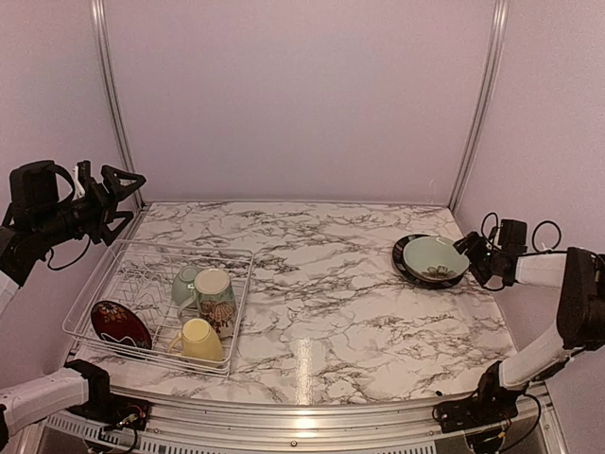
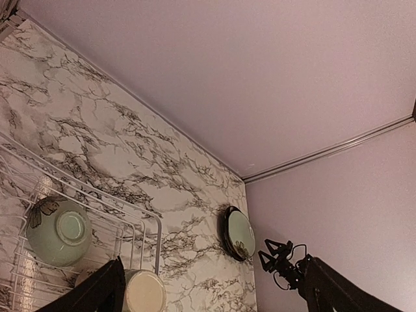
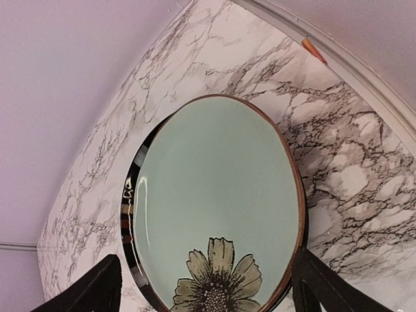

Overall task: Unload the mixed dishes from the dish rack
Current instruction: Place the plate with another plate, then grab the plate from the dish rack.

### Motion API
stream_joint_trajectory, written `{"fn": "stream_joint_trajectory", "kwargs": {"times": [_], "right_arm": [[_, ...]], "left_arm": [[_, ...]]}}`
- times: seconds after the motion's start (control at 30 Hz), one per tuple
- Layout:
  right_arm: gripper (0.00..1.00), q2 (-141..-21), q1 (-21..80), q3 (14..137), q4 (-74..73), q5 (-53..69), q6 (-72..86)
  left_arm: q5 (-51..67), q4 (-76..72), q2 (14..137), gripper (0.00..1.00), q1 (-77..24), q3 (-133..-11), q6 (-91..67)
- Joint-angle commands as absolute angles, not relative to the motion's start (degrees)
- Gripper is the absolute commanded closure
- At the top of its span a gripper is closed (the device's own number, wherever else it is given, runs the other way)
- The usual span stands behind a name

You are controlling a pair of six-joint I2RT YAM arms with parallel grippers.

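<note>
Presently, the right gripper (image 1: 470,255) sits low at the right edge of the marble-patterned table (image 1: 321,312), jaws spread wide and holding nothing. Right wrist view: its two fingers (image 3: 91,289) stand one on each side of the near rim of the pale green plate (image 3: 218,188); contact between the right-hand finger and the rim cannot be told. The pale green plate, with a flower drawn at its near edge, lies off-centre on the black-rimmed cream plate (image 3: 128,218), of which only a crescent of dark rim shows along the left side. This stack of two rests on the table at the far right, well apart from the dish rack (image 1: 189,247). The left gripper (image 1: 132,199) hangs raised above the rack's far left corner, jaws wide, nothing between them. Contents of the rack: the dark red patterned plate (image 1: 120,324) leans at the near left corner. The small pale green bowl (image 1: 183,282) is tipped on its side in the right half. The cream floral mug (image 1: 216,298) is just beside the bowl on its right; touching or not cannot be told. The pale yellow mug (image 1: 198,340) sits at the near right corner, just in front of the floral mug. Upright wire prongs (image 1: 142,279) fill the far left part. Left wrist view: the bowl's foot ring faces the camera, with the rack's corner wire rising beside it.
</note>
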State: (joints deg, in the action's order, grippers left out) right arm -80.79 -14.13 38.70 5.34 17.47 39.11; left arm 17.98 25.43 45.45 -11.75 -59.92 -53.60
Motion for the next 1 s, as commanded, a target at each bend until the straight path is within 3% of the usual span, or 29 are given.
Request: {"fn": "stream_joint_trajectory", "kwargs": {"times": [0.0,0.17,0.57,0.97], "right_arm": [[0.10,-78.4,-14.5,40.4,1.7,13.4,35.7],[0.05,-76.8,-14.5,41.0,-0.6,12.1,33.9],[0.04,-73.1,-13.1,42.6,-3.6,9.3,29.7],[0.13,-77.7,7.2,52.1,-2.6,8.7,16.6]], "left_arm": [[18.0,24.1,45.4,0.01,-12.0,-60.1,-53.4],[17.6,24.7,45.1,0.01,-12.1,-59.7,-53.3],[15.7,29.3,46.1,0.01,-12.2,-60.9,-51.7],[-0.5,55.0,50.8,0.01,-15.1,-67.0,-52.0]]}}
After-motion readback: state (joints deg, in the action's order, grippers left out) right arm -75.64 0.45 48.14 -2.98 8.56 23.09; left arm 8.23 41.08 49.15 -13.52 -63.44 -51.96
